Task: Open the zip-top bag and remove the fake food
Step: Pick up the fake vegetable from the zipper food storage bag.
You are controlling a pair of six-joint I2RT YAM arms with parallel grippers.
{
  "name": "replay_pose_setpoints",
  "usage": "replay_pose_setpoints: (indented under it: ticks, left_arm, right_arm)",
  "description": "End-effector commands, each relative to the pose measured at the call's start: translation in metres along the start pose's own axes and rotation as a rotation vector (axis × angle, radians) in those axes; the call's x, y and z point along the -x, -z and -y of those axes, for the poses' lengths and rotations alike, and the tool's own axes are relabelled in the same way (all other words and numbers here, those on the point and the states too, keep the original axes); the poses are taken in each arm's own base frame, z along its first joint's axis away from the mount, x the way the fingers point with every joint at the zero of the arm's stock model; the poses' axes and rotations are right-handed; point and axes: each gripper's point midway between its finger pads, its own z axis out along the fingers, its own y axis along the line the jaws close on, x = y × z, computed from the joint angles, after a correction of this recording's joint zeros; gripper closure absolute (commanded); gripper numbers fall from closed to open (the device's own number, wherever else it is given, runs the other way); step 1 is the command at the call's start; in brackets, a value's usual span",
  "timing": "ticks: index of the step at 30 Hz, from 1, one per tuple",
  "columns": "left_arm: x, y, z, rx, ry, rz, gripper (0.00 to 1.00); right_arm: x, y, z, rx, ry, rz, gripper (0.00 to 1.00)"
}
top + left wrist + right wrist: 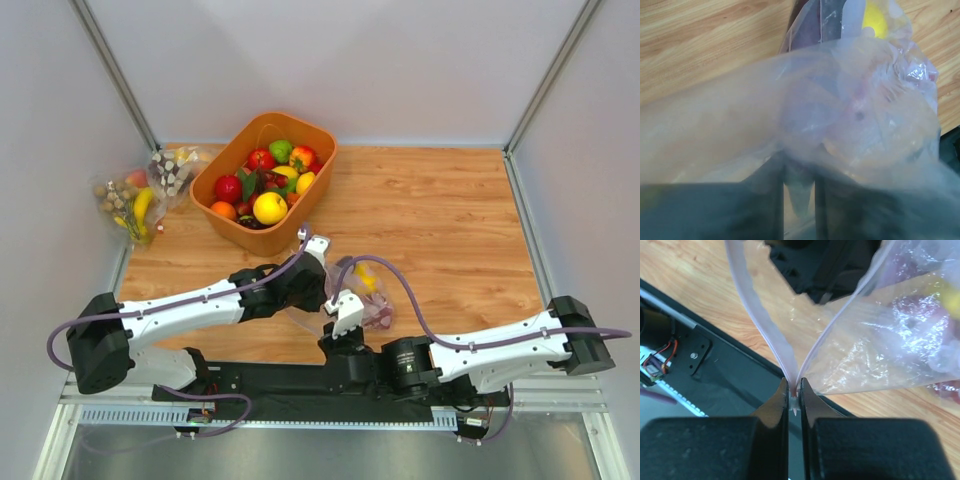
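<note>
The zip-top bag [372,300] sat over the desk [450,220] near its 6 o'clock edge, between the 2 arms. The fake food [366,278], a yellow piece and darker purple ones, showed through the film. The right tool [794,390] was clamped tight on the zip strip [767,325], whose 2 lips parted toward 11 and 1 o'clock. The left tool [799,175] stood narrow, pinching crinkled bag film. An orange basket [245,130] of fruit sat at 11 o'clock from the bag.
</note>
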Motion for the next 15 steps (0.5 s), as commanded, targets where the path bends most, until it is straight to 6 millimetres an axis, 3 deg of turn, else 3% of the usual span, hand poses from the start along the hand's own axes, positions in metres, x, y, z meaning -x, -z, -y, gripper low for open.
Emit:
replay_pose_setpoints:
  ticks: [1,8,15]
  left_arm:
    - [0.028,0.002,0.008,-0.034,0.038,0.052,1.0]
    - [0.04,0.009,0.007,-0.078,0.029,0.04,1.0]
    - [0.045,0.012,-0.005,-0.059,0.011,0.037,1.0]
  right_arm:
    - [-0.01,-0.002,-0.017,0.057,-0.042,-0.016,1.0]
    - [-0.041,-0.006,-0.011,0.028,-0.052,-0.118,1.0]
    - [-0.047,0.0,-0.012,0.052,-0.052,-0.166,1.0]
